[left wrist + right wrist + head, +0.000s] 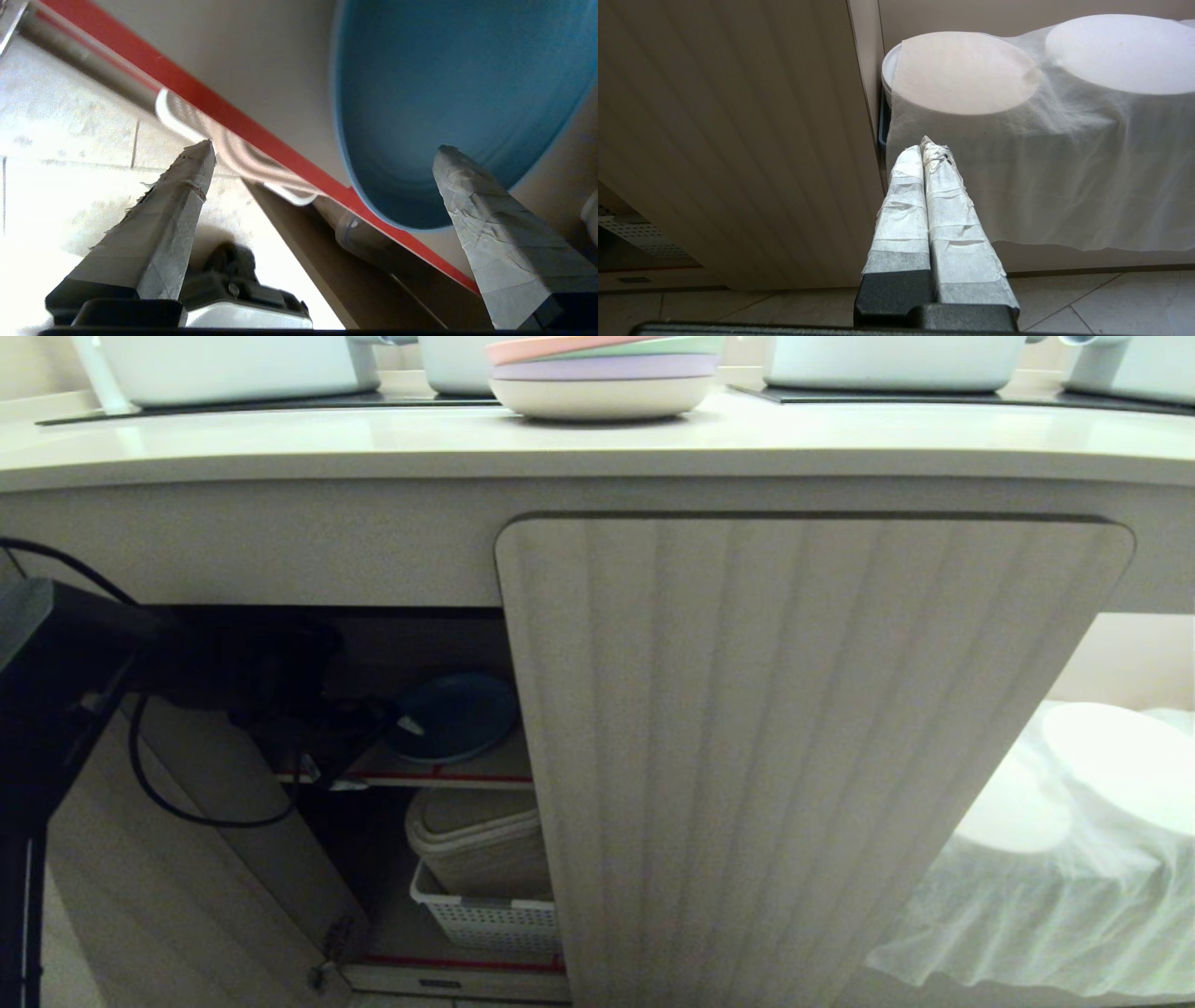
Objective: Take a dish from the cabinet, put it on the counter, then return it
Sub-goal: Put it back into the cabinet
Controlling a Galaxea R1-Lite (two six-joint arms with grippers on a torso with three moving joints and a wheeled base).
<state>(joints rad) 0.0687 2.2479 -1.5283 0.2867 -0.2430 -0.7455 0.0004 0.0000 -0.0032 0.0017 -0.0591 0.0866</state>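
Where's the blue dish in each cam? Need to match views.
Head view: the blue dish lies on the cabinet's inner shelf, in the open bay left of the closed fluted door, just beyond the left gripper.
Left wrist view: the dish fills the upper right, ahead of the open fingers.
Right wrist view: not in it.
Shared landmark: the shelf's red edge, in the head and left wrist views.

Dish (448,93) matt blue, smooth; cabinet door (794,756) fluted, matt; counter (373,439) smooth, satin.
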